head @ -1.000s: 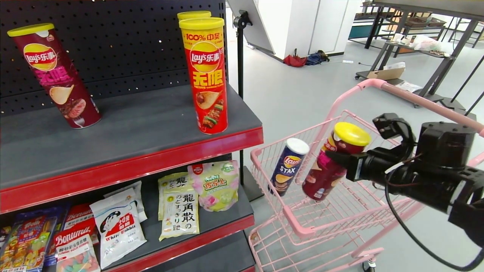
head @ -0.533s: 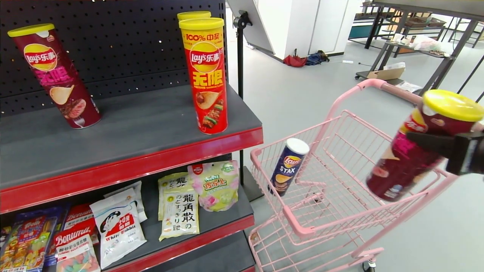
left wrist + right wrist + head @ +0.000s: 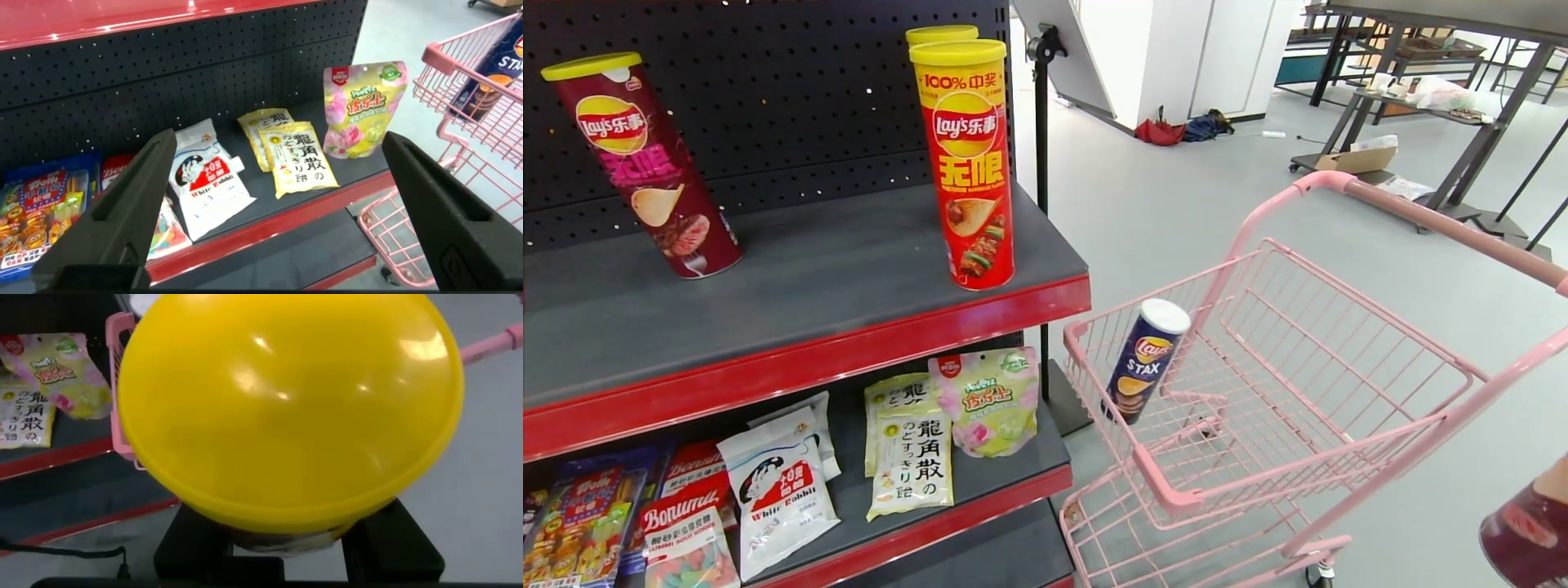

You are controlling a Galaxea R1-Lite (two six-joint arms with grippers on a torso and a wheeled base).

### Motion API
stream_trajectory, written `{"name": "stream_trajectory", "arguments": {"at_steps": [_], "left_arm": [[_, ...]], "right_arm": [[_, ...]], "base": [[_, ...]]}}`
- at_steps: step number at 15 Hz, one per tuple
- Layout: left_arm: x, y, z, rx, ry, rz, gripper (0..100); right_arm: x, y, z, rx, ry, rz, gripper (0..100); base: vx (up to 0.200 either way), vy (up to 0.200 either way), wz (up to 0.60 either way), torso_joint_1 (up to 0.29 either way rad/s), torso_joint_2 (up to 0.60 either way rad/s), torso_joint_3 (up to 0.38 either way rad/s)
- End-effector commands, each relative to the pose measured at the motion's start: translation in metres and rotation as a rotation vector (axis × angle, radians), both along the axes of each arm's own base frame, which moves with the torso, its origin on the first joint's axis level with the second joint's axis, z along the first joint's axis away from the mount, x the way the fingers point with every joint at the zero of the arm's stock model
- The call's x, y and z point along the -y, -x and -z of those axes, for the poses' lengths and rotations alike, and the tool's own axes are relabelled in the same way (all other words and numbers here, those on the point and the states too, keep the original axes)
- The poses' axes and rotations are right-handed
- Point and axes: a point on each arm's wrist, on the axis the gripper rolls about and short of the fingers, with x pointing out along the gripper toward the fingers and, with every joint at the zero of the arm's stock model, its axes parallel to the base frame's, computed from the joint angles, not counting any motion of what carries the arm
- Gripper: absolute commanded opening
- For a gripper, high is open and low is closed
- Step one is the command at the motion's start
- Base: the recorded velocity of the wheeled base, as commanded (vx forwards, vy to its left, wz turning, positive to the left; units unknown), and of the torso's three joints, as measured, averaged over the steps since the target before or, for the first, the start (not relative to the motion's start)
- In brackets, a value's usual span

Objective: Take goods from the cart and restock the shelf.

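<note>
A maroon chip can with a yellow lid (image 3: 286, 400) sits in my right gripper (image 3: 286, 549), which is shut on its body just under the lid. In the head view the can's lower part (image 3: 1529, 532) pokes in at the bottom right corner, beside the pink cart (image 3: 1168, 490). A blue chip can (image 3: 1145, 359) leans in the cart's corner nearest the shelf. The upper shelf (image 3: 833, 278) carries a maroon can (image 3: 645, 163) at the left and a red can (image 3: 968, 163) at its right end, another behind it. My left gripper (image 3: 278, 212) is open, facing the lower shelf.
Snack bags (image 3: 907, 445) lie on the lower shelf; a pink-green bag (image 3: 364, 110) stands at its end toward the cart. The upper shelf has free room between the maroon and red cans. Open grey floor lies behind the cart, with tables farther off.
My right gripper lifted the maroon can out of the cart, swung it right past the cart's handle side, then down to the head view's bottom right corner. The blue can stayed put.
</note>
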Motion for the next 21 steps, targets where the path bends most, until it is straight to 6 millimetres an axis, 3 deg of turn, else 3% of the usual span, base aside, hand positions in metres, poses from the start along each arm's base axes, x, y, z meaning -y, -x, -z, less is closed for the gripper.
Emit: {"name": "stream_trajectory", "arguments": {"at_steps": [1,12,17,21], "left_arm": [[0.0,0.0,0.0,-0.001,0.0,0.001,100],[0.0,0.0,0.0,-0.001,0.0,0.0,100],[0.0,0.0,0.0,-0.001,-0.001,0.001,100],[0.0,0.0,0.0,-0.001,0.002,0.001,100]], "right_arm": [[0.002,0.015,0.005,0.048,-0.001,0.009,0],[0.001,0.002,0.005,0.001,0.006,0.009,0],[0.0,-0.002,0.006,-0.019,0.009,0.009,0],[0.001,0.001,0.013,-0.025,0.01,0.012,0]], "base": [[0.0,0.0,0.0,0.012,-0.07,-0.032],[0.0,0.0,0.0,0.183,-0.5,-0.313],[0.0,0.0,0.0,0.119,-0.29,-0.172],[0.0,0.0,0.6,0.004,-0.01,-0.01]]}}
